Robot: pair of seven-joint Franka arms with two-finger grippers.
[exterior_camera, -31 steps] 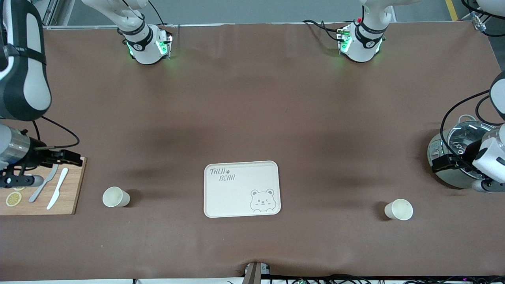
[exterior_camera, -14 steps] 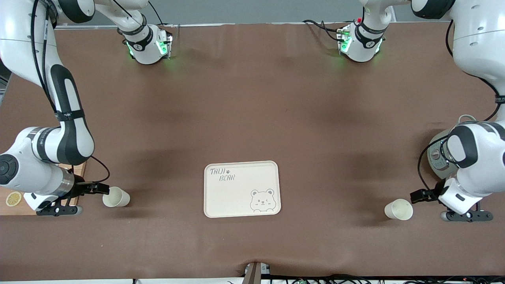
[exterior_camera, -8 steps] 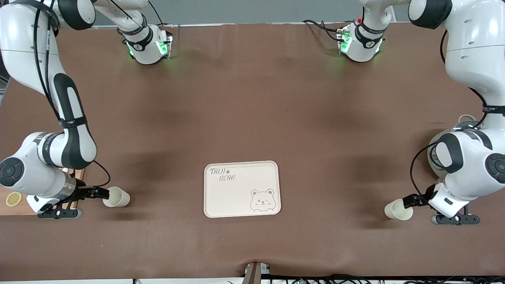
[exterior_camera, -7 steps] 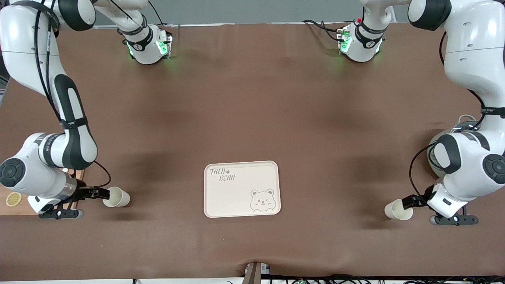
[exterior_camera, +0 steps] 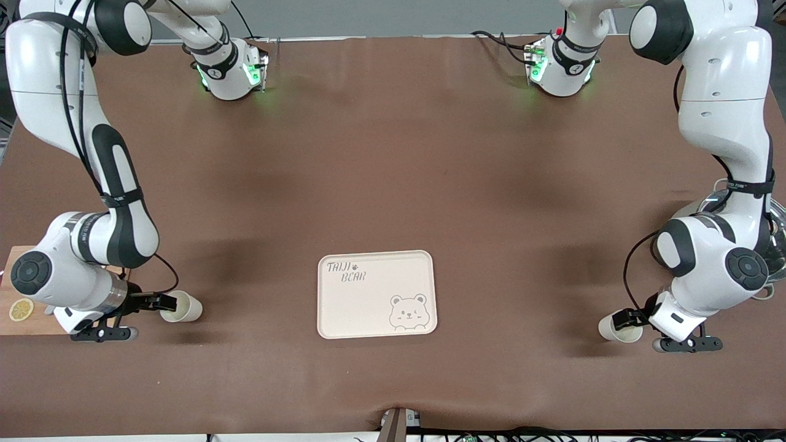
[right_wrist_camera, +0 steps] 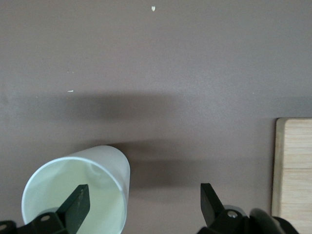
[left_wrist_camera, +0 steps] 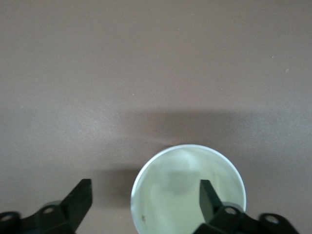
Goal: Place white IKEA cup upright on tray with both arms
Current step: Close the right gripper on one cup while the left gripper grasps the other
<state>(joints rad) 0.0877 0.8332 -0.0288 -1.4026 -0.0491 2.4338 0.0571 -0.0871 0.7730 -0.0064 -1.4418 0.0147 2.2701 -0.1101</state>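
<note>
The cream tray (exterior_camera: 376, 254) printed "TAIJI BEAR" lies mid-table, near the front camera. Two white cups stand upright on the brown cloth, one toward each arm's end of the table. My right gripper (exterior_camera: 164, 302) is open at the rim of one cup (exterior_camera: 188, 309). In the right wrist view (right_wrist_camera: 144, 202) one finger is over this cup's (right_wrist_camera: 105, 163) mouth and the other is outside its wall. My left gripper (exterior_camera: 624, 319) is open at the other cup (exterior_camera: 610, 332). In the left wrist view (left_wrist_camera: 145, 200) it straddles that cup's (left_wrist_camera: 170, 195) wall the same way.
A wooden cutting board (exterior_camera: 24, 319) with a lemon slice lies at the right arm's end, and its edge shows in the right wrist view (right_wrist_camera: 292, 170). A metal pot with a glass lid (exterior_camera: 775, 242) stands at the left arm's end, partly hidden by the left arm.
Both arms swung in from the table's ends and came down to the cups. Each open gripper now straddles its cup's rim. The cups and the tray have not moved.
</note>
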